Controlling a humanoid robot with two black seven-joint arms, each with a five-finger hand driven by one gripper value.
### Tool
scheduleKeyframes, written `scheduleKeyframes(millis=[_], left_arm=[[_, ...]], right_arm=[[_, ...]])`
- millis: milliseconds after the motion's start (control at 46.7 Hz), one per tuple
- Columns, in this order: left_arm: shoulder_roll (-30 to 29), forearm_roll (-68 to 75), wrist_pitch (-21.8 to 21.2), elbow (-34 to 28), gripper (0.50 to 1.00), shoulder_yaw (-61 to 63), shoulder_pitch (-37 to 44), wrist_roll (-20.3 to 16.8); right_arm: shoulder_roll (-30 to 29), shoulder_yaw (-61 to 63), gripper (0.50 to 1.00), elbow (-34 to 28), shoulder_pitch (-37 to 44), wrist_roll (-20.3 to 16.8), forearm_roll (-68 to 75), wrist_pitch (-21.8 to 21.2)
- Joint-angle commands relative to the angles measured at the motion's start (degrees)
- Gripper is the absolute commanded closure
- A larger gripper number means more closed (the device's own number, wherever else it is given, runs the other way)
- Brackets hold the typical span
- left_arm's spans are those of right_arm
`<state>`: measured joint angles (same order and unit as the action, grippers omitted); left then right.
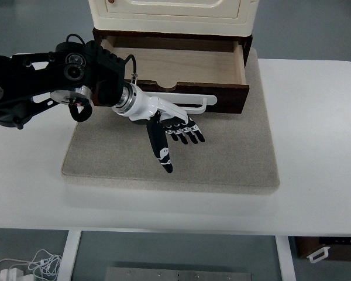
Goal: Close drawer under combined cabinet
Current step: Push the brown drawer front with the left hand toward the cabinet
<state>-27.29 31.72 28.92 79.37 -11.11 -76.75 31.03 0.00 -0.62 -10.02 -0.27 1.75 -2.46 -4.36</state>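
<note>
A cream cabinet [172, 13] stands at the top of the view with a dark wooden drawer [181, 67] pulled out beneath it, its light wood inside showing bare. A white bar handle [190, 104] runs across the drawer's dark front. My left hand [174, 133] comes in from the left on a black arm and lies just in front of the drawer front, below the handle. Its black-and-white fingers [187, 133] are spread and hold nothing, the thumb pointing toward the near edge.
Cabinet and drawer rest on a beige mat [234, 158] lying on a white table [316, 146]. Cables and a white plug [23, 266] lie on the floor at lower left. A dark box [327, 249] sits under the table at lower right.
</note>
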Motion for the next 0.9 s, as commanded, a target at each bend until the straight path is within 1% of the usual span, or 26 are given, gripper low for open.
scheduleKeyframes(millis=[0,107,278,471,878], left_arm=[[0.31,0.01,0.0,-1.06,0.5,-0.05,-0.33,0.0],[1.89,0.18,0.09,-2.81,0.5,-0.05,-0.51,0.0],[2.51,0.36,0.18,-5.45,0.5,-0.57,-0.94,0.0],[4.53,1.94,0.26,-8.7,0.5,-0.93,-1.03,-0.09],[6.11,4.66,0.09,-13.8,0.5,-3.3,-0.95,-0.18]], right_arm=[[0.0,0.0,0.548,0.0,0.0,0.0,0.0,0.06],[0.0,0.0,0.548,0.0,0.0,0.0,0.0,-0.03],[0.0,0.0,0.548,0.0,0.0,0.0,0.0,0.06],[0.0,0.0,0.548,0.0,0.0,0.0,0.0,-0.03],[0.0,0.0,0.548,0.0,0.0,0.0,0.0,0.05]])
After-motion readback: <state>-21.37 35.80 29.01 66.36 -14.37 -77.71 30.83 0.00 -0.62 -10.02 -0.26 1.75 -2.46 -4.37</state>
